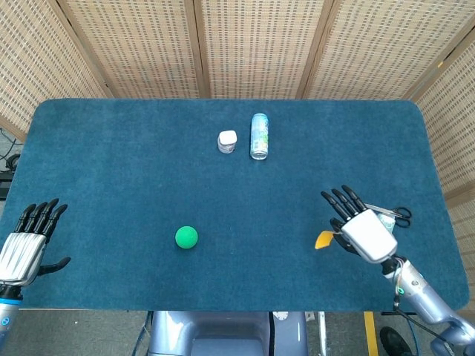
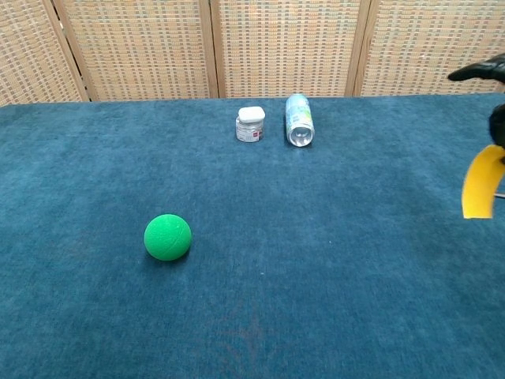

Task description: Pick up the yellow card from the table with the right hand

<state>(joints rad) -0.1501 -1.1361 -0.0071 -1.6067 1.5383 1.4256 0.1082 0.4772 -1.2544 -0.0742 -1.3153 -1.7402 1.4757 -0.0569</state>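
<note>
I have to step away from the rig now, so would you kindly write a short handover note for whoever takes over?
Right robot hand: holds the yellow card by its upper end, lifted clear of the table; the card hangs down, slightly bent.
Left robot hand: open, idle at the near left edge of the table.
Other things: green ball, small white jar, can lying on its side and scissors, none being touched.
Done: card picked up with the right robot hand.
Left: only keep the grip steady; the hold looks light.
</note>
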